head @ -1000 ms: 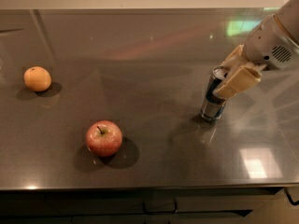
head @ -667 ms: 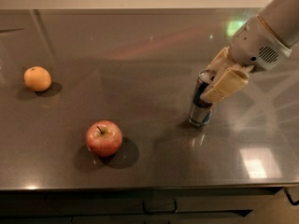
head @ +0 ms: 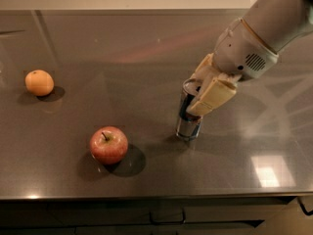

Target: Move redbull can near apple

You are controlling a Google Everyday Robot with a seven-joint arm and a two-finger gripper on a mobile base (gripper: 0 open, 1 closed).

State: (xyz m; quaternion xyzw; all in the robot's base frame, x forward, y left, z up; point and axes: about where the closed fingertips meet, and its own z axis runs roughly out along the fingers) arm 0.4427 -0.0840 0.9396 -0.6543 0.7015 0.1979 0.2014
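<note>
The redbull can [head: 187, 119] stands upright on the dark countertop, right of centre, blue and silver with a silver top. My gripper [head: 204, 93] comes in from the upper right and is shut on the can's upper part, its cream fingers [head: 213, 98] pressed on the can's sides. The apple [head: 108, 145], red with a dark stem, sits on the counter to the lower left of the can, a short gap away.
A small orange fruit [head: 39, 82] lies at the far left of the countertop [head: 122, 58]. The counter's front edge runs along the bottom, with a dark cabinet front below. My white arm [head: 264, 33] fills the upper right.
My gripper has carried the can leftward, closer to the apple. The apple and orange fruit have stayed put.
</note>
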